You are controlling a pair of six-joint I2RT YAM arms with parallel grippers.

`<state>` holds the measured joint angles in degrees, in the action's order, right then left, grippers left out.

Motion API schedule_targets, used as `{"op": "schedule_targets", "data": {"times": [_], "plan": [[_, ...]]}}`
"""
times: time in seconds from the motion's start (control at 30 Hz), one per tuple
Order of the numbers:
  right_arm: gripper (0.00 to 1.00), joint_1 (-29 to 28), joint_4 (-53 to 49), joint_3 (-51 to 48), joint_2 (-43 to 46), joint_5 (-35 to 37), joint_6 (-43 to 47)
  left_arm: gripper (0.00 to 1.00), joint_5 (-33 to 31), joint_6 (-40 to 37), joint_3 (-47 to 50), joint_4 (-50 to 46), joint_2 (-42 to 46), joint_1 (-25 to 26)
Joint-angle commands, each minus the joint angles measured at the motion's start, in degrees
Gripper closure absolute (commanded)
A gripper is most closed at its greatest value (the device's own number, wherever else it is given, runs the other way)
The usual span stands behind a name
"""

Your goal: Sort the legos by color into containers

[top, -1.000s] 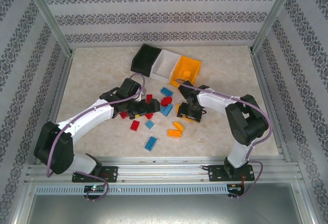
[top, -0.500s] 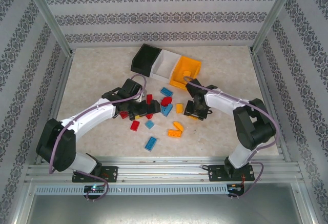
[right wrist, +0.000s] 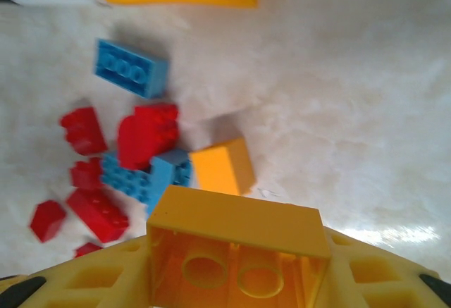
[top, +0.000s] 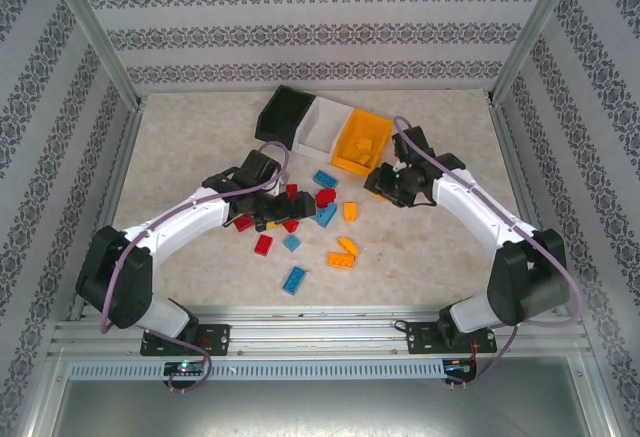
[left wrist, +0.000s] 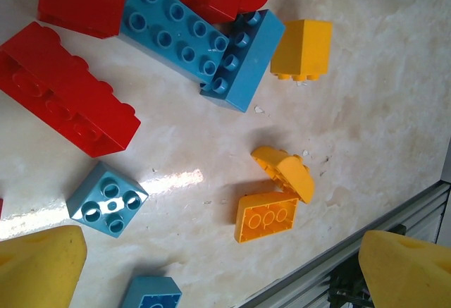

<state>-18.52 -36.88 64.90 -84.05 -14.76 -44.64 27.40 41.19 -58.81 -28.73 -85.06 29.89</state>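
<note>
You held a small orange plastic brick [right wrist: 238, 248] pinched in your right gripper [top: 383, 183], beside the orange plastic bin [top: 350, 165] (colours match).

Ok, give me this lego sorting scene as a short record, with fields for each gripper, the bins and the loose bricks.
left gripper: open, holding nothing, low over the loose bricks
right gripper: shut on an orange brick, lifted off the table, close to the orange bin
bins: black bin, white bin and orange bin in a row at the far side
orange bin contents: a few orange pieces
loose bricks: red, blue and orange, scattered between the arms
</note>
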Motion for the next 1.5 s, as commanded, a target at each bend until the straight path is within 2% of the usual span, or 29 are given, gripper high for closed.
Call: {"op": "schedule_targets", "data": {"times": [0.0, 0.9, 1.47], "plan": [[0.54, 0.88, 0.70, 4.92, -2.62, -3.97, 0.88, 0.00, 0.21, -0.35, -0.31, -0.95, 0.78, -0.26], [0.54, 5.95, 0.07, 25.63, -24.93, -7.65, 2.89, 0.00, -0.86, -1.34, -2.20, -3.52, -0.07, -0.31], [0.52, 7.14, -0.65, 34.71, -33.65, -8.79, 2.85, 0.00, -1.36, -2.33, -4.06, -5.45, -1.49, -0.34]]}}
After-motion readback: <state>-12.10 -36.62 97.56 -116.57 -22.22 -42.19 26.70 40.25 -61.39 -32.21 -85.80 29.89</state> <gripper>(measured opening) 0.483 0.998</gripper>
